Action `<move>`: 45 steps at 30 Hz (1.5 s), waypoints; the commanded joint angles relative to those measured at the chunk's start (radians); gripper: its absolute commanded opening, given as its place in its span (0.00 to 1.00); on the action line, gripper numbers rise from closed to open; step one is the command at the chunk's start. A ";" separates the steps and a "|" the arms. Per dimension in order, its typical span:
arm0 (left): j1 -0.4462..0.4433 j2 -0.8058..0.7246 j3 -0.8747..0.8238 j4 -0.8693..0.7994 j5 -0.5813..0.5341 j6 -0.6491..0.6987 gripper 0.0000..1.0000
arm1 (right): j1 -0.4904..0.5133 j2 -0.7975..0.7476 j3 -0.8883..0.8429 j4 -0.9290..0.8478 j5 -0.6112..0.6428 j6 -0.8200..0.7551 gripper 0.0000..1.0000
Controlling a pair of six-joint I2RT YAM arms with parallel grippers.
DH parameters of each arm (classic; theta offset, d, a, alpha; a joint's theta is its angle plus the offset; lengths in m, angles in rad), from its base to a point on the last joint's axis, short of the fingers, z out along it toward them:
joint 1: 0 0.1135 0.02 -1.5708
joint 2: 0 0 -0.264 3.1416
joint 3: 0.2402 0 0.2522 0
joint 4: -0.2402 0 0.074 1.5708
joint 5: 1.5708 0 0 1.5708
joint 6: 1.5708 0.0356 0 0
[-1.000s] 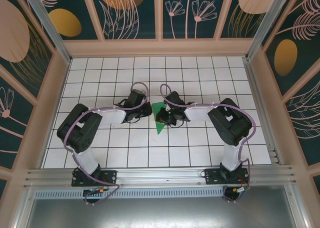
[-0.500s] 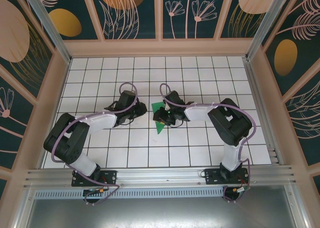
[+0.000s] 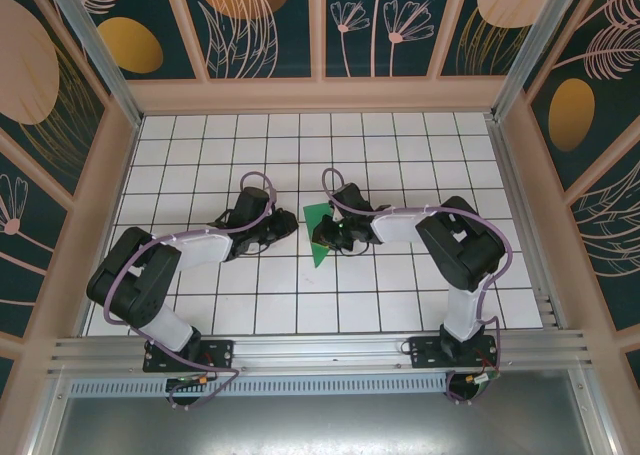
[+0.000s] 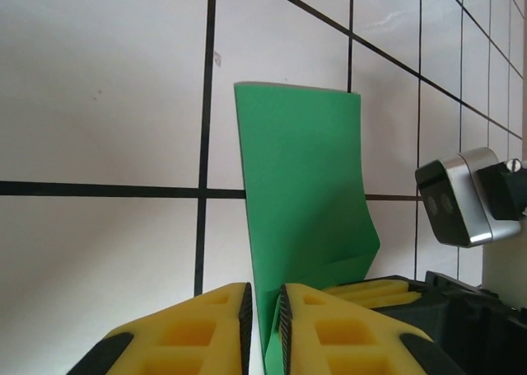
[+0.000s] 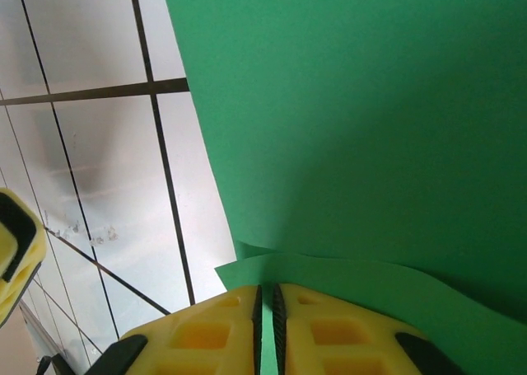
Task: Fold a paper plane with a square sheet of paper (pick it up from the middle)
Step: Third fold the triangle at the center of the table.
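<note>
Top view: green paper (image 3: 317, 250) partly hidden under right gripper (image 3: 325, 237); fold shape too small to tell. Left wrist: paper's near end lost between yellow fingers (image 4: 206, 325). Right wrist: paper cut off top, right.

Robot lab cell: grid-tiled table (image 3: 400, 145), leaf-patterned walls (image 3: 260, 25), aluminium rails (image 3: 320, 353)

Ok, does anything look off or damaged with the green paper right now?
Nothing looks torn or crumpled. The green paper is partly folded, pinched by the right hand. One loose layer near the right hand bows slightly instead of lying flat.
</note>
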 commanded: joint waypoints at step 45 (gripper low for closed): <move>-0.090 0.218 0.079 -0.018 0.038 0.030 0.00 | -0.009 -0.006 -0.032 -0.049 0.048 -0.008 0.00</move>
